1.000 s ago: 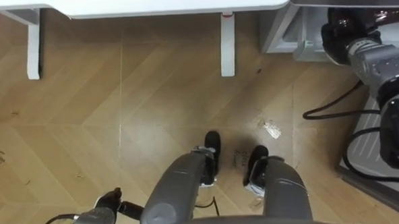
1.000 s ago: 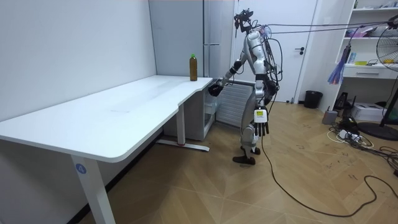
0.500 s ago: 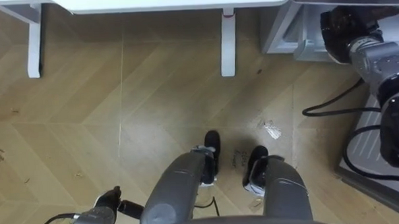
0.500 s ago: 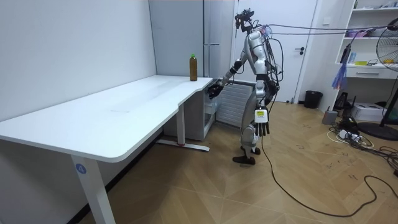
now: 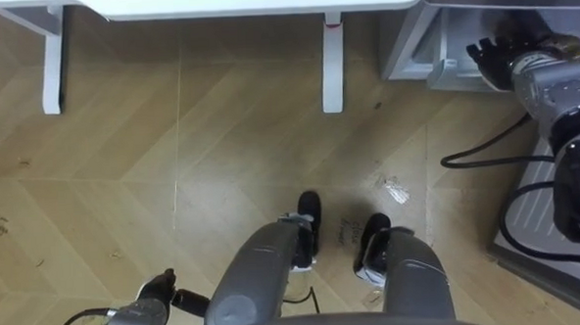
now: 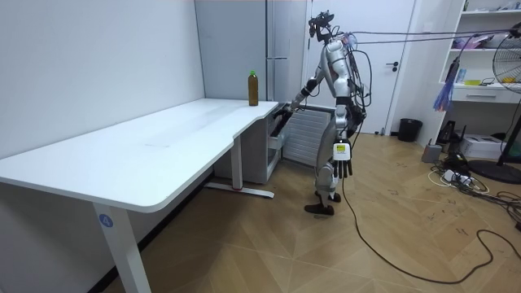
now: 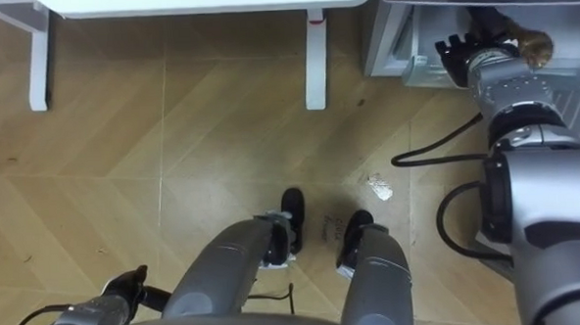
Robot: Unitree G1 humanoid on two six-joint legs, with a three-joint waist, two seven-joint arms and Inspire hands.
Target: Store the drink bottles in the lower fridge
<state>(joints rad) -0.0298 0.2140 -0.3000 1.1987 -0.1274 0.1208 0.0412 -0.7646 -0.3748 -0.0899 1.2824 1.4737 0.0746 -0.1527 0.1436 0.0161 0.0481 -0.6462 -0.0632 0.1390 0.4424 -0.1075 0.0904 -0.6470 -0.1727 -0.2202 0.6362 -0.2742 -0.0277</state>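
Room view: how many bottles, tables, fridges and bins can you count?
bottle: 1
table: 1
fridge: 1
bin: 1
Total: 4

Left forearm (image 5: pixel 130 321) is cut by the eye views' bottom edge, its shape hard to read there. Lower fridge (image 5: pixel 413 54) runs past the top edge, inside hidden; whether right hand (image 5: pixel 496 51) touches it is unclear. Bottle (image 6: pixel 253 88) on the table (image 6: pixel 163 142) is too small for detail.
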